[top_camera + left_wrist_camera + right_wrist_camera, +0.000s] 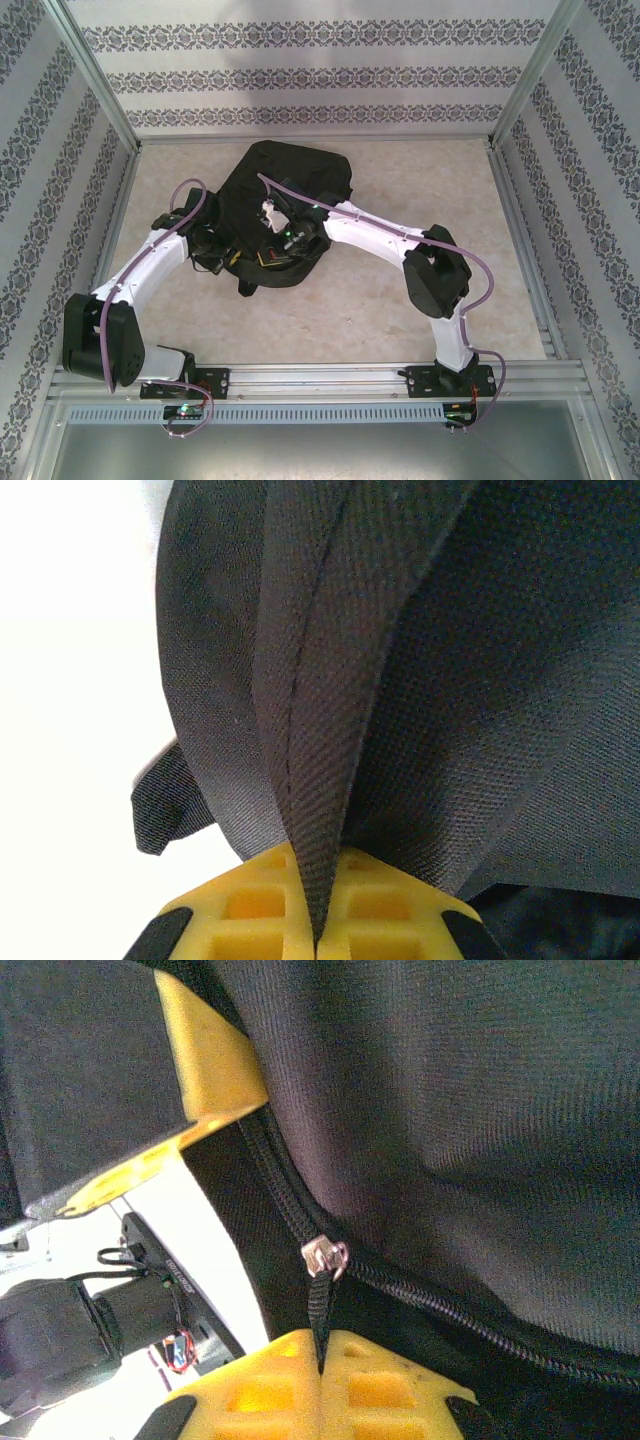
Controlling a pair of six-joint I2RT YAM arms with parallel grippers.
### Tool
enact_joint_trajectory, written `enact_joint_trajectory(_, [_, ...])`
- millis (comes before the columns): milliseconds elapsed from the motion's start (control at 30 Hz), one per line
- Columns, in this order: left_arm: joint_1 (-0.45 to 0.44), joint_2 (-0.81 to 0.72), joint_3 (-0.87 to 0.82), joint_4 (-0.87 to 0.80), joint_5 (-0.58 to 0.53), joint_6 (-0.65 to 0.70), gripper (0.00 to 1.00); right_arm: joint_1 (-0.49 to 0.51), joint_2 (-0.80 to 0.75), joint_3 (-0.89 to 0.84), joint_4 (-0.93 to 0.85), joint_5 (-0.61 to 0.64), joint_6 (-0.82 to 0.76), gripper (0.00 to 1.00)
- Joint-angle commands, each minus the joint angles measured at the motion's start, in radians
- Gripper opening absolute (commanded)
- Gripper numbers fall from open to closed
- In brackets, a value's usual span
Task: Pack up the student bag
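- No text, brand, number or sign can be read on the student bag (pixel 285 185).
- No marking is seen on the zip pull strap (pixel 320 1315).
- A narrow strip on the dark arm part (pixel 160 1260) possibly carries print, but it is too blurred to be read.
- On the wall panels (pixel 300 80) a repeated ornament is printed, without letters.

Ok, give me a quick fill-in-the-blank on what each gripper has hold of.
1. The left gripper is shut on a fold of the bag's black ____.
2. The right gripper is shut on the pull tab of the bag's ____.
3. Both grippers' fingers are ____ in colour.
4. The bag lies on the ____.

Missing words: fabric; zipper; yellow; table.
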Motion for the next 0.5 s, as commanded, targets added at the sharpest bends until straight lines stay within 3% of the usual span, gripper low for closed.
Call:
enact_joint_trajectory(0, [-0.009,0.012,0.028,-0.041,-0.063,0.048,0.0,-0.002,-0.067,-0.024,-0.04,-0.023,-0.031,0.0])
enact_joint_trajectory(467, [-0.006,-0.005,0.053,-0.099,-0.137,0.114,0.0,-0.006,-0.177,-0.185,-0.095,-0.015,-0.096,0.0])
